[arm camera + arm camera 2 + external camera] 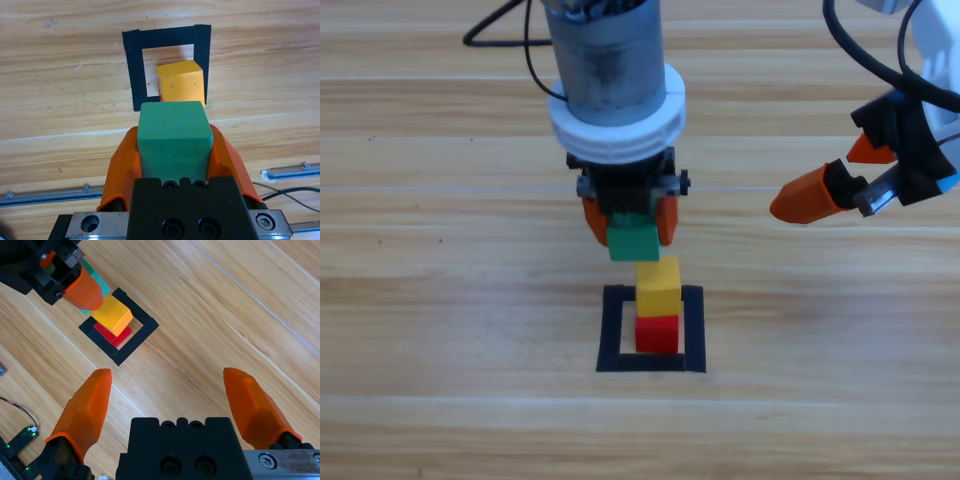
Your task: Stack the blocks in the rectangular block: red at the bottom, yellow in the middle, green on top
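Observation:
Inside the black tape rectangle [651, 362] the yellow cube [658, 287] rests on the red cube [657, 334]. My left gripper [629, 222] is shut on the teal-green cube [633, 240], held in the air just above and behind the stack. The left wrist view shows the green cube [173, 136] clamped between both orange jaws, with the yellow cube [181, 83] and the tape rectangle [133, 65] beyond it; the red cube is hidden there. My right gripper [840, 175] waits open at the right, empty. From its wrist view I see the yellow cube [113, 314], red cube [116, 335] and tape rectangle [142, 331].
Black cables [505, 30] loop out from the left arm, and another cable [865, 55] hangs by the right arm. A small circuit board with green lights [19, 440] lies at the table edge in the right wrist view.

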{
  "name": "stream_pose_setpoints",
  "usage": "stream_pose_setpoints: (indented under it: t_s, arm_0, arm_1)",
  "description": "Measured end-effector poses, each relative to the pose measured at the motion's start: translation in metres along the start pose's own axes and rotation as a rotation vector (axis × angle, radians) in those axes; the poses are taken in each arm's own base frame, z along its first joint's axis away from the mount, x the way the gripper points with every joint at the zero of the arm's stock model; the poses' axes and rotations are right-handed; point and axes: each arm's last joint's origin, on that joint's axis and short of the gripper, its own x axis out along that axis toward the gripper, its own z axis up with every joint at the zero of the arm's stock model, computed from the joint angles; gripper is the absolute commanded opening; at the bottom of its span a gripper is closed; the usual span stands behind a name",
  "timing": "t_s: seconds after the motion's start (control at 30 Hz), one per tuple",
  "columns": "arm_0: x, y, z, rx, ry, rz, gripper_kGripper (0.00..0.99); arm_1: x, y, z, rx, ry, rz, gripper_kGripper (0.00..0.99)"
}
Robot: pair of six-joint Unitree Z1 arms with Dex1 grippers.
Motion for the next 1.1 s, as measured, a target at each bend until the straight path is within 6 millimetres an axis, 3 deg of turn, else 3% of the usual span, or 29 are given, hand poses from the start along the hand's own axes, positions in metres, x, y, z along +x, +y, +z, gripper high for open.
stream_pose_setpoints:
  t_s: [0.67,1.1]
  arm_0:
    - [0.033,-0.013,0.009,-0.020,0.046,0.027,0.000]
    - [0.034,-0.016,0.012,-0.019,0.041,0.020,0.000]
  arm_1:
    - [-0.011,0.000,0.001,0.000,-0.029,0.003,0.985]
    - [-0.011,0.000,0.000,0.000,-0.029,0.004,0.985]
